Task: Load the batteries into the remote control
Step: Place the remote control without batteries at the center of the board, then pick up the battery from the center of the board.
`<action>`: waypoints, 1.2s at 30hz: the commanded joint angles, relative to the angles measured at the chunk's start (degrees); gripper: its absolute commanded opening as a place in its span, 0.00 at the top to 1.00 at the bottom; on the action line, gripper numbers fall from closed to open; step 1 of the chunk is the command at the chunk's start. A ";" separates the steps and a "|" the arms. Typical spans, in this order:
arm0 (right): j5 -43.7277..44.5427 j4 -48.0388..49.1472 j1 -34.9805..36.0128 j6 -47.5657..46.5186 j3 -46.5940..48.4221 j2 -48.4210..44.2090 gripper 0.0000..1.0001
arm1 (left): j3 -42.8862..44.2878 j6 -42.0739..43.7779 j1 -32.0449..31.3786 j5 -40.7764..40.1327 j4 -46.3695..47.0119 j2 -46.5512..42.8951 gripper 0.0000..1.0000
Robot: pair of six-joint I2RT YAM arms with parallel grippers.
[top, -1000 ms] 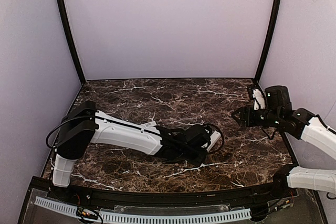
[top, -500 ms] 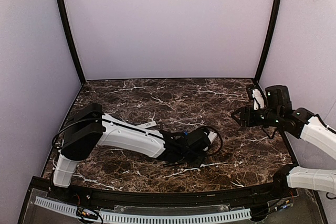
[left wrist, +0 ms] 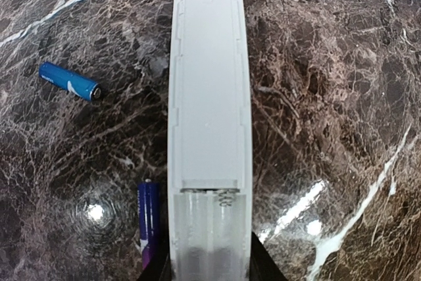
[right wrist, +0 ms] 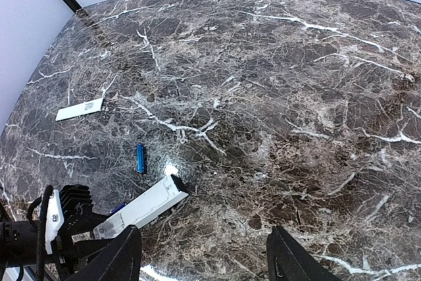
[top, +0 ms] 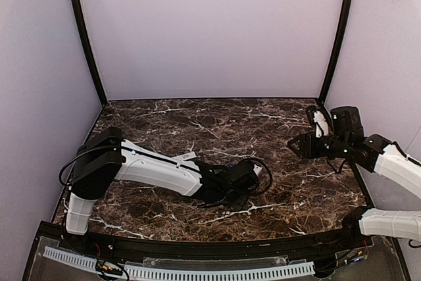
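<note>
My left hand clamps the remote near the table's front edge, two batteries beside it; my right hand hangs spread, empty.

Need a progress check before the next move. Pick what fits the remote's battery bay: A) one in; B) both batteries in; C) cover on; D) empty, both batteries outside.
D: in the left wrist view the open bay of the remote holds only a spring, and the batteries lie outside, one far left, the other alongside.
</note>
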 commanded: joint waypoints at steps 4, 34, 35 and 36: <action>-2.49 3.00 -0.50 -1.16 -0.66 0.71 0.35 | -2.07 4.04 0.42 2.87 -5.67 -2.04 0.83; -15.62 8.55 -4.40 -3.43 -0.95 6.96 0.18 | -2.62 14.99 10.82 14.51 -13.20 -13.09 0.61; -16.42 8.89 -4.93 -3.38 -1.20 7.52 0.19 | -2.22 15.11 10.85 15.15 -13.02 -12.20 0.63; -17.30 9.38 -5.47 -3.24 -1.60 7.96 0.20 | -1.90 15.41 10.92 15.75 -13.03 -11.73 0.63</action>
